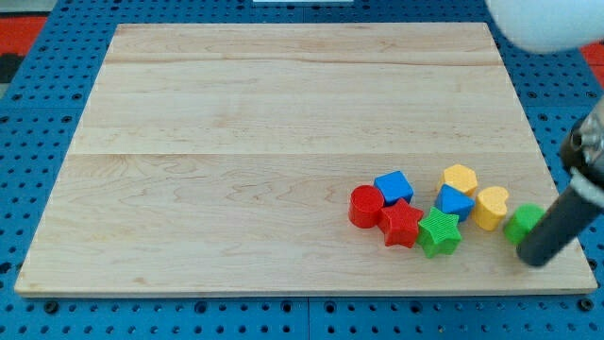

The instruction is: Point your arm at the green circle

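On the wooden board point(236, 142), my tip point(538, 257) touches the green circle point(522, 223); no claw shows.

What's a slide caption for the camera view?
My tip touches the green circle at the wooden board's right edge, beside clustered blocks.

My tip point(540, 257) ends a thick, dark grey, blurred rod; above it sit a black-and-grey joint and a white rounded shell point(547, 21).

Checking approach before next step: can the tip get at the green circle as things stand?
Probably yes. My tip is already at the green circle, on its lower right side at the view's right, with nothing between them. The yellow block sits on the circle's far side, out of the way.
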`<control>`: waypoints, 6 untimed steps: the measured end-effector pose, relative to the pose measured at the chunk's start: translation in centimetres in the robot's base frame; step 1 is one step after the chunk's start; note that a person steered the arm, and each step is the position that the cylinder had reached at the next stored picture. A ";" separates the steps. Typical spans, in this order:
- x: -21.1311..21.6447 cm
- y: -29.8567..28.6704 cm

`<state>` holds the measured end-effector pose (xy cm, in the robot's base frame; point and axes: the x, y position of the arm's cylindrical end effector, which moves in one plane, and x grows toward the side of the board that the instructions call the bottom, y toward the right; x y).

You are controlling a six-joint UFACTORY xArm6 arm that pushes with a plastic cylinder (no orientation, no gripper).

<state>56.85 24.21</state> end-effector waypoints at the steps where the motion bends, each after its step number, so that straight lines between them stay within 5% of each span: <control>1: -0.5 0.1; 4: -1.5 5.7; 6: -2.4 2.1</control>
